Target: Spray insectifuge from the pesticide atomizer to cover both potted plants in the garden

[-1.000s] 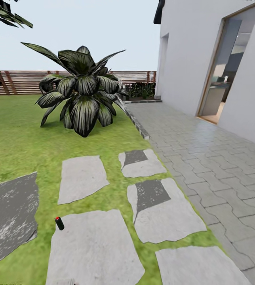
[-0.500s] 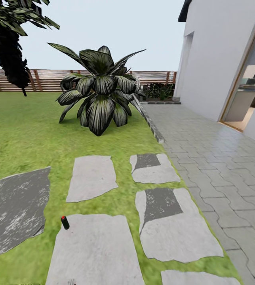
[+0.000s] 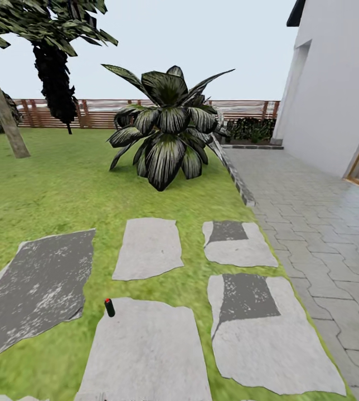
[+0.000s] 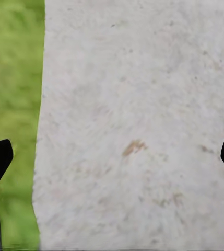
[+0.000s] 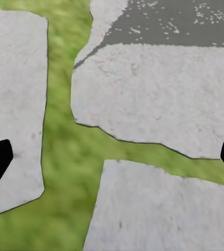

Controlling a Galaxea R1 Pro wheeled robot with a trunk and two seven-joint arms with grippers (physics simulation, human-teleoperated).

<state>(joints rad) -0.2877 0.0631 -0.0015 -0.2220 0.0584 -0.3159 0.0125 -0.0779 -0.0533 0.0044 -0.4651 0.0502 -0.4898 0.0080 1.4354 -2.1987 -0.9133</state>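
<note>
Lower left of the head view: the pesticide atomizer [image 3: 109,307], I think, a tiny dark upright bottle with a red cap, at the stepping stone [image 3: 146,356] edge. Left gripper [image 4: 112,157] looks nearer. It and the right gripper [image 5: 112,157] are both spread wide and empty.

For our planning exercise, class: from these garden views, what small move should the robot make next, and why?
Probably turn left toward the open lawn to search. The left hand and right hand hang open and empty over stepping stones; ahead stands a big striped-leaf plant, with paving at right.
</note>
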